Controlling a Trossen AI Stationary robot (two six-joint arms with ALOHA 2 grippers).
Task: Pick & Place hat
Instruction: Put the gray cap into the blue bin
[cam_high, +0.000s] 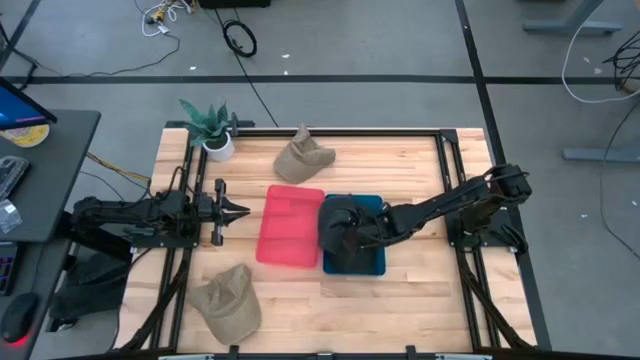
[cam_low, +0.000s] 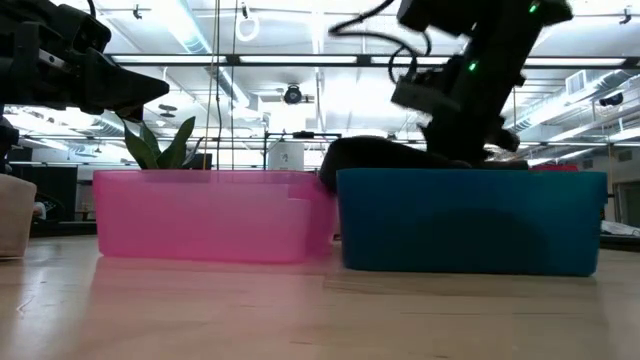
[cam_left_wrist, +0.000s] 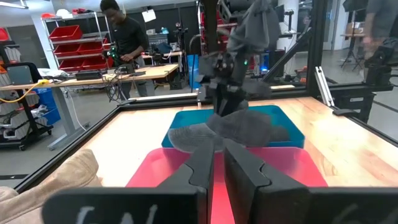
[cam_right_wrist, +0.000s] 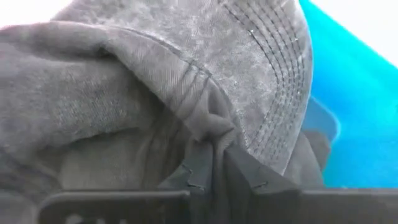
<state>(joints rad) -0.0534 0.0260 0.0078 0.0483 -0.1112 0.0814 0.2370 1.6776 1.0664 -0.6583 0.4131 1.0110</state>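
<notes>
While the dark grey hat (cam_high: 345, 228) hangs over the blue bin (cam_high: 368, 262) at frame centre in the high view, your main risk is a bad release. In the right wrist view the right hand (cam_right_wrist: 216, 163) pinches a fold of the hat's crown fabric between its fingers, and the pinch looks shallow. If the cloth snags on a finger as the hand lets go, you could drag the hat back out when the arm lifts.

Second risk: overhang. In the left wrist view the hat sits spread across the near edge of the blue bin, its brim reaching toward the pink bin (cam_high: 290, 226) that touches the blue one on its left. Let go too far to that side and the hat may drape over both rims, or slide into the wrong bin. Whether it rests on the blue bin's floor yet, you cannot tell; the low view shows only its dark top above the wall.

Pose, largest first:
- Right arm: stretched from its base at right-centre of the high view, reaching leftward and down, wrist pitched into the blue bin.
- Left arm: folded at the left edge of the counter (cam_high: 400, 160), forearm level, pointing right toward the pink bin.
- Left hand (cam_high: 240, 211): fingers nearly together on nothing, just short of the pink bin's left wall.

Two tan hats wait on the counter: one at upper centre (cam_high: 302, 160) near the potted plant (cam_high: 212, 128), one at lower left (cam_high: 229, 301).
</notes>
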